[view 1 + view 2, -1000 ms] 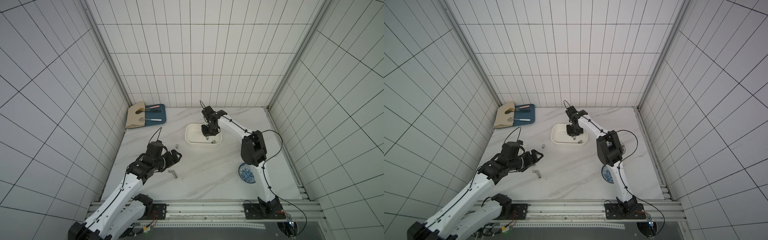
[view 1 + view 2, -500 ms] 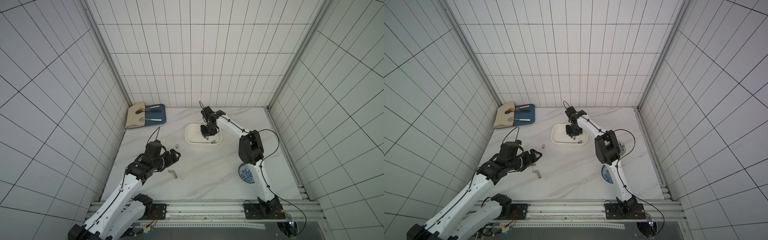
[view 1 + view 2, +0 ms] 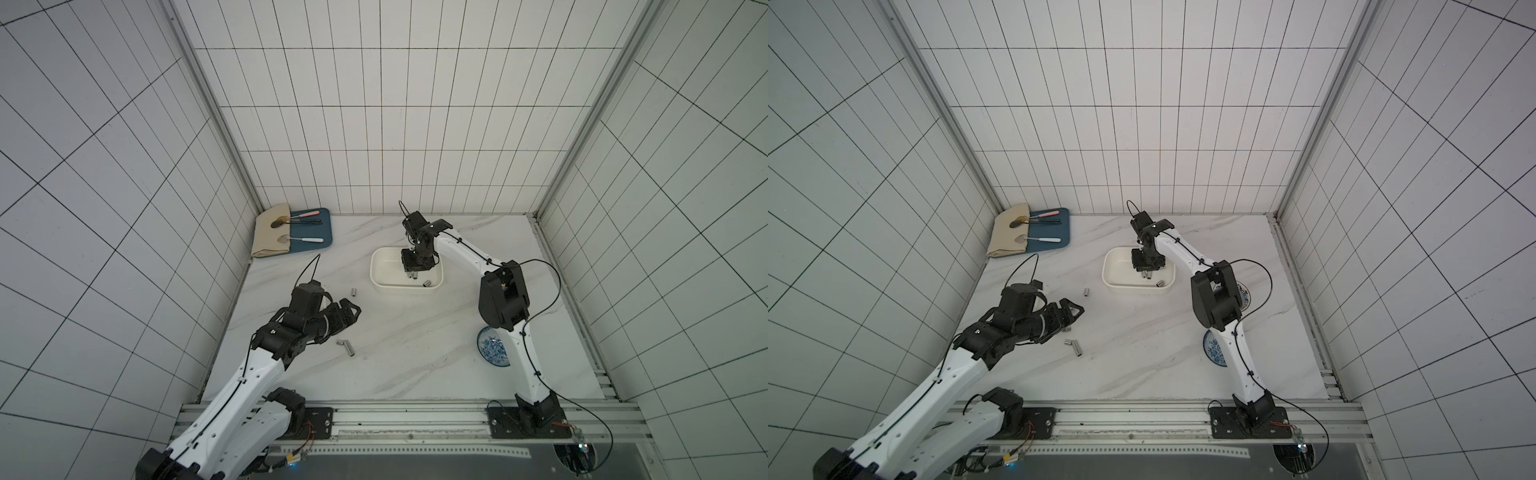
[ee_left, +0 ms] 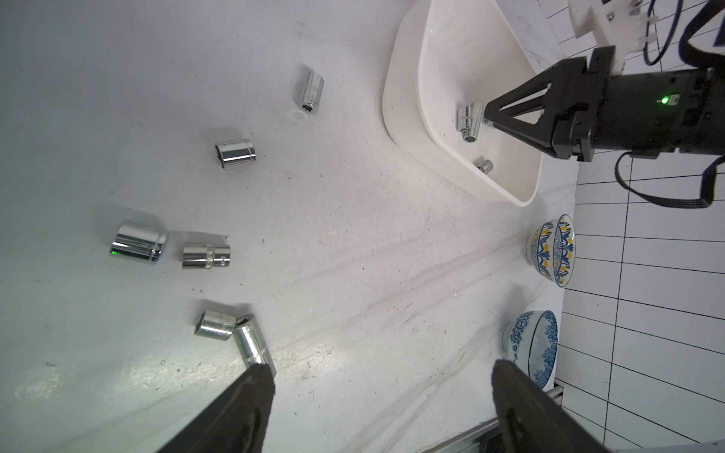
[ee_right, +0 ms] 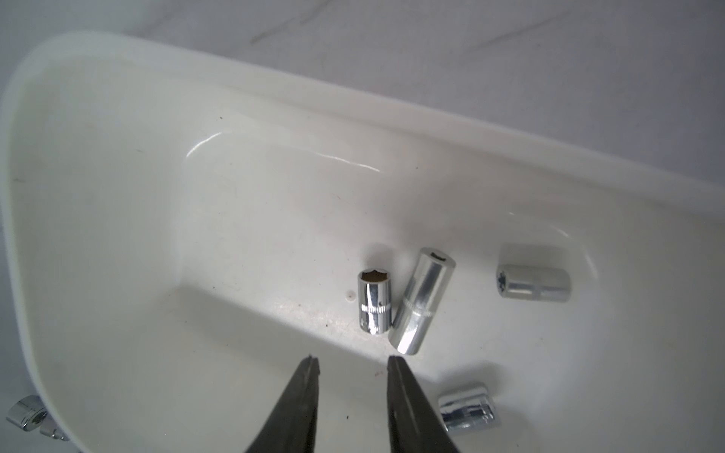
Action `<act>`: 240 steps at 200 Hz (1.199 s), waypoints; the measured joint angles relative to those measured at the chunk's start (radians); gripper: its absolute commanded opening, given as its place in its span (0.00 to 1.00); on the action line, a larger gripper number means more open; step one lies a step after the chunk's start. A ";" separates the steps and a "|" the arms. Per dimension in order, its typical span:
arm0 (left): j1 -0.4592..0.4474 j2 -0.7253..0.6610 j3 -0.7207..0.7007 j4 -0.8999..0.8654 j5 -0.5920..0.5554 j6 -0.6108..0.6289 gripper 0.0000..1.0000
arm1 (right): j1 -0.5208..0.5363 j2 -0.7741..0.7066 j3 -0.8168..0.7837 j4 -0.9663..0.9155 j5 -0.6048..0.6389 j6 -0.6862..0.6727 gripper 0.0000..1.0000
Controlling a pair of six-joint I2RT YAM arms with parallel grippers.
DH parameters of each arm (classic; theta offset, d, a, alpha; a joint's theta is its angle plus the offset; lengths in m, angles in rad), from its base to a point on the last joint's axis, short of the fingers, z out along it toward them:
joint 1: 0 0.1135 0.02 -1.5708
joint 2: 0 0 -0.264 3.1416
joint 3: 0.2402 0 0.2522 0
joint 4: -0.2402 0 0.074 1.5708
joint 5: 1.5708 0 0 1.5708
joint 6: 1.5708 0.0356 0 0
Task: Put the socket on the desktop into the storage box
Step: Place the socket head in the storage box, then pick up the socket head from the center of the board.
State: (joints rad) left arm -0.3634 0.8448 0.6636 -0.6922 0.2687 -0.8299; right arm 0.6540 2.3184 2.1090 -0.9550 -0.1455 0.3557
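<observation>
Long socket (image 5: 421, 300) in storage box (image 5: 117, 196).
Long axis near-vertical in frame, mouth uppermost; right gripper (image 5: 353, 362), parted, seemingly empty, just below-left.

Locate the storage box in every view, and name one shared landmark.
In a top view: storage box near the picture's centre.
In a top view: again near the centre.
Left wrist: box beyond the loose sockets.
Right wrist: box fills most of the frame.
Shared landmark: the right gripper, tips over the box.
</observation>
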 measured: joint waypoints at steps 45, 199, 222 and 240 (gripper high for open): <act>0.005 0.010 0.010 -0.026 -0.019 0.015 0.90 | 0.002 -0.090 -0.052 0.009 0.000 0.000 0.34; 0.005 0.134 0.116 -0.100 -0.077 0.060 0.89 | 0.079 -0.449 -0.461 0.142 -0.013 0.021 0.40; 0.005 0.171 0.146 -0.106 -0.092 0.074 0.89 | 0.095 -0.527 -0.557 0.178 -0.031 0.031 0.40; 0.005 0.203 0.167 -0.116 -0.103 0.085 0.89 | 0.110 -0.587 -0.632 0.215 -0.047 0.043 0.40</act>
State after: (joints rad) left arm -0.3580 1.0481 0.8307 -0.8078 0.1658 -0.7444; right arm 0.7643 1.7309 1.4765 -0.7403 -0.1928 0.3988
